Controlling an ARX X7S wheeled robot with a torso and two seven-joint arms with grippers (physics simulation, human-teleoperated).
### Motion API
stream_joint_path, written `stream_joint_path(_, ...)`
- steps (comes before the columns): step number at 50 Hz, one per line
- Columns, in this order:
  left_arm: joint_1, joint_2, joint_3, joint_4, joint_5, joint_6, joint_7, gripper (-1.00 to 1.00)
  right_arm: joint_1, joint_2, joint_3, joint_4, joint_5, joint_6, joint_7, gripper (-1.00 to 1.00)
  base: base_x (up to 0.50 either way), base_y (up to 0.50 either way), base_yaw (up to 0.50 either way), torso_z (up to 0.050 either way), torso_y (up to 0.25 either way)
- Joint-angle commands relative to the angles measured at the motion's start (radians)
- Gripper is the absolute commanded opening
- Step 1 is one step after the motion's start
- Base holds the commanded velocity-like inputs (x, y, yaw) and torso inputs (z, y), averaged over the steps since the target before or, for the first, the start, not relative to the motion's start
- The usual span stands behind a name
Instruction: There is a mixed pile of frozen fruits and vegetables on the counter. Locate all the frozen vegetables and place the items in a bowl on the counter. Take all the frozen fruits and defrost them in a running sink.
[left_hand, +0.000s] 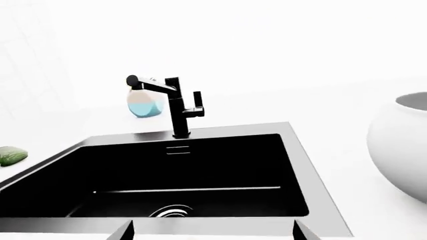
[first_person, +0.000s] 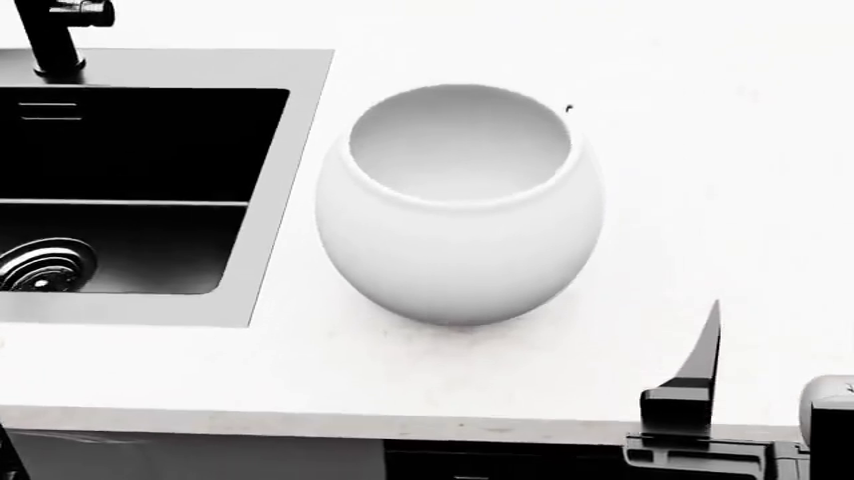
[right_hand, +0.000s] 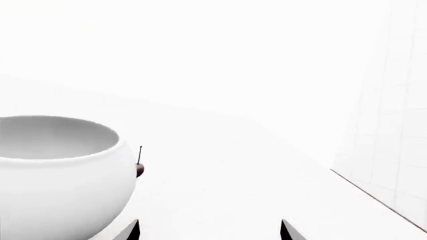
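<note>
The black sink with its chrome drain and black faucet lies just beyond my left gripper, which is open and empty. One frozen vegetable, a mottled green lump, rests on the counter on the side of the sink away from the bowl. The white bowl stands empty beside the sink. My right gripper is open and empty, low over the counter beside the bowl. A small dark red, cherry-like piece with a thin stem peeks from behind the bowl. The rest of the pile is out of view.
A small teal rounded container stands behind the faucet. A tiled wall bounds the counter past my right gripper. One right finger rises at the counter's front edge, with grey drawers below.
</note>
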Motion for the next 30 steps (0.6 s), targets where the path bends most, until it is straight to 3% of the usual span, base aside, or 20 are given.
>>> stream_joint_path(1,0.001,0.006,-0.048,0.010,0.004,-0.054,0.024,1.00,0.006,-0.019,0.043,-0.012,-0.004,0.016,-0.025,1.00,0.50,-0.17,0.00,0.000,0.000)
stream_joint_path(18,0.009,-0.005,-0.069,0.031,-0.014,-0.080,0.021,1.00,0.036,-0.023,0.087,-0.070,0.071,0.094,-0.040,1.00,0.50,-0.18,0.00,0.000,0.000)
stream_joint_path(21,0.024,-0.003,-0.102,0.048,-0.027,-0.085,0.028,1.00,0.039,0.001,0.096,-0.075,0.130,0.096,0.005,1.00,0.50,-0.18,0.00,0.000,0.000)
stream_joint_path(25,-0.020,-0.002,-0.046,0.017,-0.004,-0.089,-0.003,1.00,0.034,0.031,0.099,-0.073,0.194,0.086,0.061,1.00,0.49,-0.18,0.00,0.000,0.004)
stream_joint_path(29,0.045,-0.008,-0.121,0.059,-0.033,-0.078,0.032,1.00,0.024,0.046,0.090,-0.071,0.220,0.072,0.086,1.00,0.40,-0.17,0.00,0.000,0.000)
stream_joint_path(30,0.016,-0.006,-0.089,0.042,-0.022,-0.084,0.015,1.00,0.022,0.050,0.087,-0.071,0.226,0.068,0.092,1.00,0.37,-0.16,0.00,0.000,0.000)
